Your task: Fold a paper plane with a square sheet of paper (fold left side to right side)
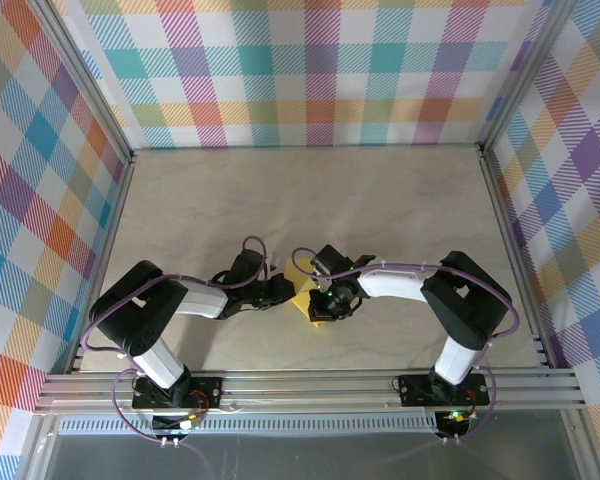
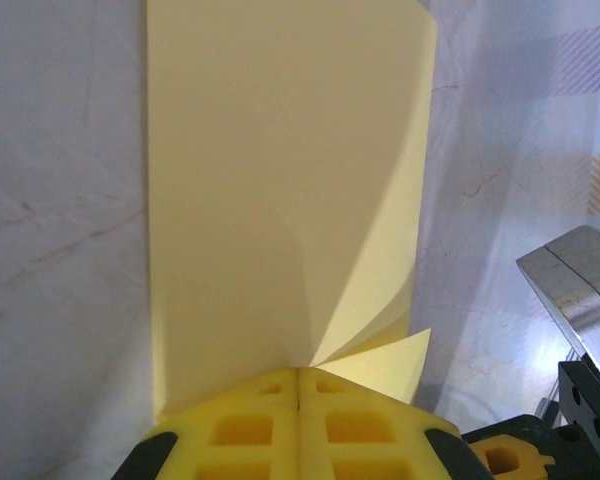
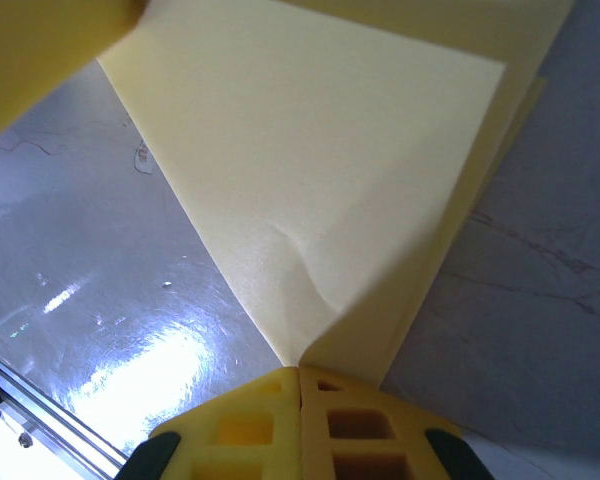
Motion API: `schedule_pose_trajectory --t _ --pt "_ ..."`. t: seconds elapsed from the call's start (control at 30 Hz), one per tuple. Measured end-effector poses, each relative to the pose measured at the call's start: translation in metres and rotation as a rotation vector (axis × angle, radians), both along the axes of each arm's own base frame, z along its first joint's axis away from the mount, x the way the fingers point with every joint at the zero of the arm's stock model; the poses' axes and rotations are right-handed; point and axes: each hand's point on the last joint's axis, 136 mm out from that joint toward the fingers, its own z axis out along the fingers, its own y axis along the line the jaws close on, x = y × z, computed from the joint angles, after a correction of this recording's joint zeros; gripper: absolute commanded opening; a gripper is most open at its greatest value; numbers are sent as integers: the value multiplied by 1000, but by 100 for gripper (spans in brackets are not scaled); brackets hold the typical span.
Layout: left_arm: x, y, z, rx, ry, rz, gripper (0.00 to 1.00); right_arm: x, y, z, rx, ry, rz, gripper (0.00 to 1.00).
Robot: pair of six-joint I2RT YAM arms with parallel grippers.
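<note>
- Pale marbled table (image 1: 380, 210), checked walls (image 1: 310, 70) around it; a yellow sheet of paper (image 1: 301, 287) sat just below the centre of the overhead view.
- Left gripper (image 2: 298, 372) was pressed together, pinching the sheet's edge; right gripper (image 3: 300, 370) pinched another edge likewise.
- Sheet looked light, thin, floppy and easily creased: best held gently at edges or corners, never tugged apart.
- Count: one sheet, two grippers.

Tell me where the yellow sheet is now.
In the top view, the yellow sheet sits near the table's front centre, pinched between the left and right jaws, both shut.
</note>
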Motion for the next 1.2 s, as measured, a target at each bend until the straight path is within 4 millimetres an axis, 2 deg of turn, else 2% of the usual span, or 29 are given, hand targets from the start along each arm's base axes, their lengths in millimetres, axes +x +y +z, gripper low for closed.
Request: schedule_pose_trajectory --t 0.3,0.4,0.5,0.6,0.73,0.8,0.97,1.2 --pt "10 9 1 -15 3 -1 7 0 -1 0 -6 -2 -1 0" --pt "20 19 2 13 -15 25 8 0 -1 0 -8 -2 -2 0" --pt "31 36 4 69 -43 77 9 0 -1 0 -8 -2 -2 0" --pt "35 44 19 87 -82 94 8 0 -1 1 -8 -3 -3 0" --pt "32 40 47 44 -162 72 5 0 -2 1 -11 -3 -4 0" --pt "24 36 51 29 -177 49 5 0 -2 1 -11 -4 -4 0" --pt "-6 15 43 17 -162 -47 4 0 -2 1 -11 -2 -7 0" --pt "-19 -6 32 4 -148 -118 3 0 -2 1 -11 -2 -7 0"
